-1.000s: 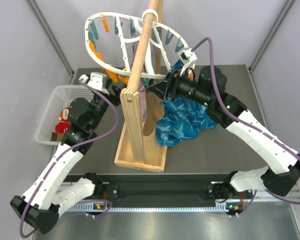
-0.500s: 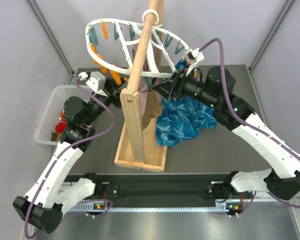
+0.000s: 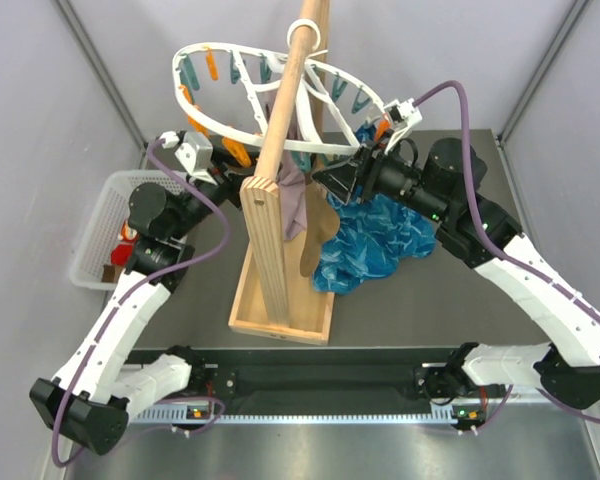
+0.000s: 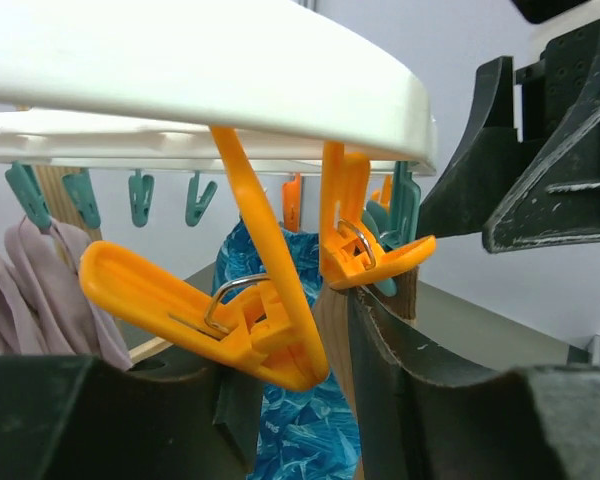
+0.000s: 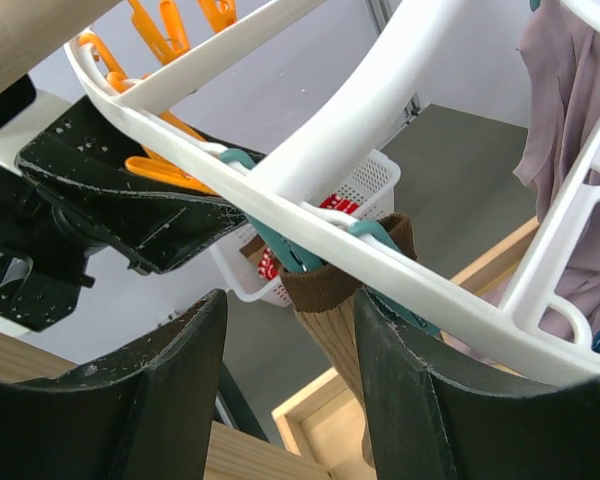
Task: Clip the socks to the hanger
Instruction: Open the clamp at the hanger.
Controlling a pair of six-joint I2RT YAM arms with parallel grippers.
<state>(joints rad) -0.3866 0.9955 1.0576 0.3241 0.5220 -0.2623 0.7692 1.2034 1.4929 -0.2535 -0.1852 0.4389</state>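
Wooden stand (image 3: 263,235), white mesh basket (image 3: 92,228), crumpled blue cloth (image 3: 380,240).

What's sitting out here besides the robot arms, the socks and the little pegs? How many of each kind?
Wooden stand: 1
White hanger: 1
White basket: 1
Blue cloth: 1
Total: 4

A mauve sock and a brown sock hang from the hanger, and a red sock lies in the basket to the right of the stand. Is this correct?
Not quite. The top view shows the basket with the red sock to the left of the stand, not the right. The mauve sock and the brown sock do hang from the hanger.
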